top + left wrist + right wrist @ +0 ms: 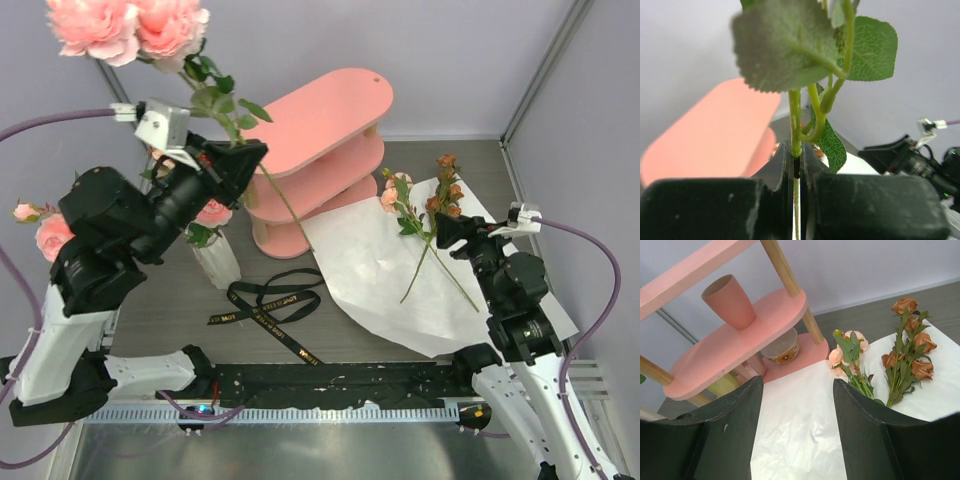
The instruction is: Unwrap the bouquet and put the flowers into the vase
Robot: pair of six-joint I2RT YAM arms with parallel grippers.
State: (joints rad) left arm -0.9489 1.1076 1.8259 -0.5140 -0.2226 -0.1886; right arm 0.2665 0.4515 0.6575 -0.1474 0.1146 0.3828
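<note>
1. While my left gripper (250,165) pinches shut on the green stem (796,125) of a pink rose (125,25), the blooms ride high at the far left, above the arm.
2. The vase (217,262) stands upright on the table (150,300), just below that gripper and near the left end of the pink shelf (320,150), with a pink flower (213,212) at its mouth.
3. My right gripper (440,230), jaws wide apart and holding nothing, hovers over the white paper (370,270) spread flat on the right.
4. On the paper lie the other flowers, side by side: peach roses (847,347) and rusty brown roses (910,350), heads toward the far wall.
5. The black ribbon (265,305) lies loose on the table between the vase and the paper.
6. From the right wrist, I see a terracotta cup (730,300) on the shelf's middle tier and a bowl (782,347) on the bottom tier.
</note>
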